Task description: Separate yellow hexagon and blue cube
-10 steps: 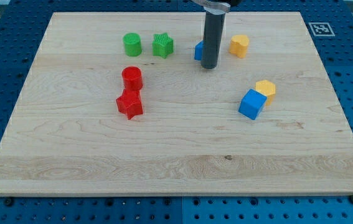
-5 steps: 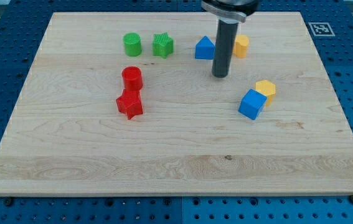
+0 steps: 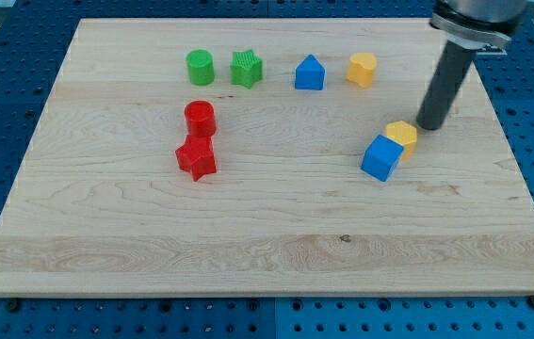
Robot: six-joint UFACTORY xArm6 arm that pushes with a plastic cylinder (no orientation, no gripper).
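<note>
Toward the tabletop's point(image 3: 493, 235) right edge: yellow hexagon point(image 3: 402, 133) touching the upper right corner of blue cube point(image 3: 380, 157). My tip point(image 3: 429, 126) just beside the hexagon, on its right-edge side and a shade nearer the far edge. No claw on this rig, so neither apart nor together. Best done by circling to the seam and driving through it toward one block only, lest both slide as a pair.
</note>
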